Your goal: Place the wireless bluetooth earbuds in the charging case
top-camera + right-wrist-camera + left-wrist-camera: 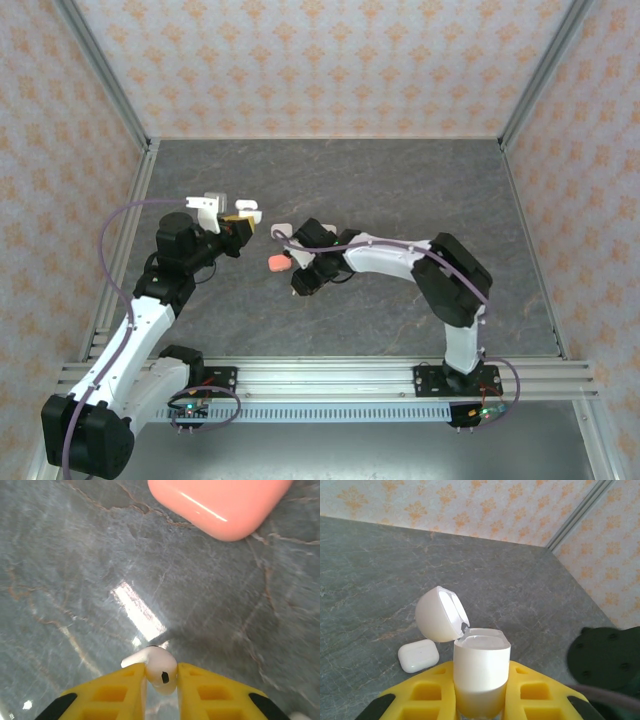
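Note:
My left gripper (481,685) (242,226) is shut on a white charging case (481,670), held upright between its yellow fingers. The case's lid (440,614) is flipped open to the left. My right gripper (161,675) (298,286) hangs low over the table, shut on a white earbud (161,667). The bud's rounded head is pinched between both yellow fingers (125,690) and its stem points left. The inside of the open case is in view.
A closed white case (418,655) (249,205) lies on the grey table beyond the left gripper. A coral-pink case (220,502) (279,263) lies just ahead of the right gripper. The right arm's dark body (605,662) sits close to the left gripper's right side.

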Tool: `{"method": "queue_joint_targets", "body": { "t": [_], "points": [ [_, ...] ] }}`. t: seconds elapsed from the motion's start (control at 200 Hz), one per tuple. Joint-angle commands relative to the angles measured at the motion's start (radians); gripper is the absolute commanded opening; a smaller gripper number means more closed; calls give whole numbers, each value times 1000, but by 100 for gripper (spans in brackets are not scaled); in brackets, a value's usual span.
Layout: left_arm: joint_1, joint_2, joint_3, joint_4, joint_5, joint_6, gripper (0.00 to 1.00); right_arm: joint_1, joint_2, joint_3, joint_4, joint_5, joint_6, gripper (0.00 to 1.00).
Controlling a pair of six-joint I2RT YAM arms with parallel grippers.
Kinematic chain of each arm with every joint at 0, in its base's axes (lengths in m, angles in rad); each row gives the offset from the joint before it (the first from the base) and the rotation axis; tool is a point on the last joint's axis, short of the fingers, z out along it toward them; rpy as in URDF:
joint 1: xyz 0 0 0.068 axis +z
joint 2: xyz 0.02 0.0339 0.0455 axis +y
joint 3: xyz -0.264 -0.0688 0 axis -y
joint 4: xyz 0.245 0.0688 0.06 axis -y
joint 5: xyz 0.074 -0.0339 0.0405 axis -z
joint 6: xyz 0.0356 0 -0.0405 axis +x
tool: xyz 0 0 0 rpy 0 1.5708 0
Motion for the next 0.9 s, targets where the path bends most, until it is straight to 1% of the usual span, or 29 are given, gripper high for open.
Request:
{"method": "queue_joint_targets", "body": {
  "t": [0.0,0.17,0.3,0.47,0.611,0.776,0.891],
  "points": [
    [3,-12,-18,47,33,-10,0,-16,-133,-32,50,72,15,22],
    [-18,-14,-34,132,163,-29,0,-31,-318,-72,54,204,1,22],
    [-100,-30,-32,156,201,16,0,-33,-456,-65,64,290,-38,22],
    [-194,-19,-26,196,232,57,0,-30,-583,-22,85,324,-106,22],
    [-228,5,-18,223,263,65,0,-23,-636,2,104,318,-147,22],
    [-271,15,-13,248,278,81,0,13,-631,18,114,305,-185,22],
    [-283,15,-10,250,277,89,0,22,-617,16,125,277,-190,22]
  ]
}}
